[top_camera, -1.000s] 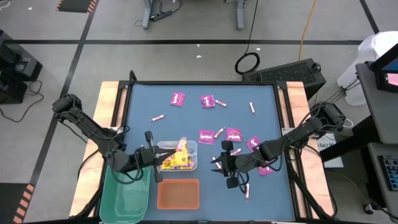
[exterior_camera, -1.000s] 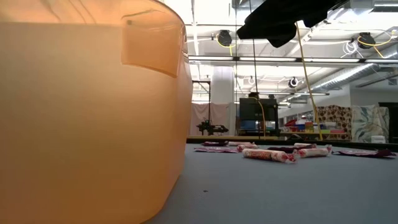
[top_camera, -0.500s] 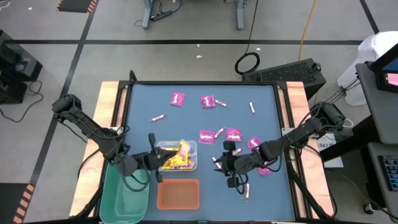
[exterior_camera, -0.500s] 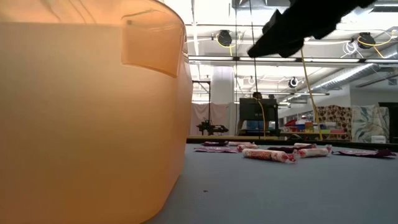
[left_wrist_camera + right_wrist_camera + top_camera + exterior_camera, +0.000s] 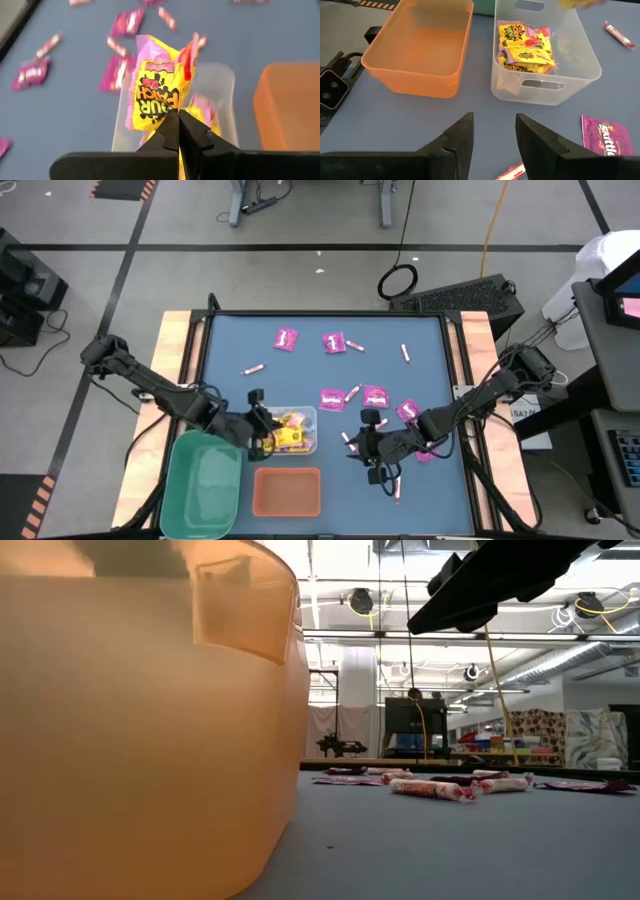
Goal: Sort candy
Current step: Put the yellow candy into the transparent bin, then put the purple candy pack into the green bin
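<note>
Left pincer (image 5: 178, 117) pinches yellow packet (image 5: 152, 90) by its lower edge, long axis upright.

A blue worktop (image 5: 300, 355) has pale wooden edges. A green bin (image 5: 205, 498) and an orange bin (image 5: 286, 492) stand beside a clear bin (image 5: 545, 55), which shows yellow packets (image 5: 526, 51) with red and green print. Magenta square packets (image 5: 375, 395) and thin pink-and-white sticks (image 5: 254, 369) dot the blue surface. The black left tool (image 5: 178, 124) has a yellow packet (image 5: 155, 90) marked with black lettering, pink edging and a red patch. The right tool (image 5: 493, 131) is black too. One magenta packet (image 5: 607, 135) bears white lettering. The floor around is grey with black lines.
</note>
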Robot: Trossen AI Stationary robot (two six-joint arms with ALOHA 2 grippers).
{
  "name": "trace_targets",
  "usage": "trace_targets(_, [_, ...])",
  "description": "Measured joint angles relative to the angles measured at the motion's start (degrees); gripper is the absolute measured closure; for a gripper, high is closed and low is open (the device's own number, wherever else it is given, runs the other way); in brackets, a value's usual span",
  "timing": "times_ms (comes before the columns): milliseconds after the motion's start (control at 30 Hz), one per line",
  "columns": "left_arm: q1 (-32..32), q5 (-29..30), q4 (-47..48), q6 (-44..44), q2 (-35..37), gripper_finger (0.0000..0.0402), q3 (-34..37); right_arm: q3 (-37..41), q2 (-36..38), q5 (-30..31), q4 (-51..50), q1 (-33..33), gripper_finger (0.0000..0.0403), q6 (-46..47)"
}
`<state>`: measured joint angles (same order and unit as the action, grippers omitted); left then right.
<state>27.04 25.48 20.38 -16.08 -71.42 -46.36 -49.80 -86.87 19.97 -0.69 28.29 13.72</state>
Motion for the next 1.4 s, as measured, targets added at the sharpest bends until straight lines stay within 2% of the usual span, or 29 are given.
trace_targets(233, [-0.87, -0.38, 0.2, -0.12, -2.96, 0.0385, 1.82, 0.0, 0.0, 0.0, -0.05, 0.0, 0.0267, 0.21])
trace_targets(367, [-1.18, -4.7, -0.51, -1.59, -4.87, 0.0362, 1.87, 0.0, 0.0, 0.17, -0.1, 0.0, 0.0267, 0.78])
trace_targets(467, [-1.7, -6.04, -0.15, -4.15, -5.41, 0.0332, 1.87, 0.0, 0.0, 2.96, -0.93, 0.18, 0.0267, 3.01])
trace_targets(667, [-2.93, -0.74, -0.15, -3.86, -5.4, 0.0273, 1.87, 0.0, -0.03, 7.57, -3.9, 0.31, 0.0267, 7.4])
trace_targets(867, [-3.4, -0.35, -2.13, 2.66, -5.4, 0.026, 1.87, 0.0, -0.2, 17.39, -7.43, -0.03, 0.0266, 12.52])
trace_targets(933, [-3.4, -0.36, -3.85, 4.45, -5.4, 0.026, 1.87, 0.0, -0.22, 18.57, -7.92, -0.6, 0.0263, 12.0])
trace_targets(1100, [-3.4, -0.92, -7.25, 6.39, -5.4, 0.026, 1.87, -0.02, 0.07, 17.07, -13.48, -3.31, 0.0251, 7.87])
trace_targets(1400, [-3.18, -1.09, -7.48, 6.35, -5.38, 0.0259, 1.87, -0.02, 0.42, 12.55, -34.31, -8.35, 0.022, 12.19])
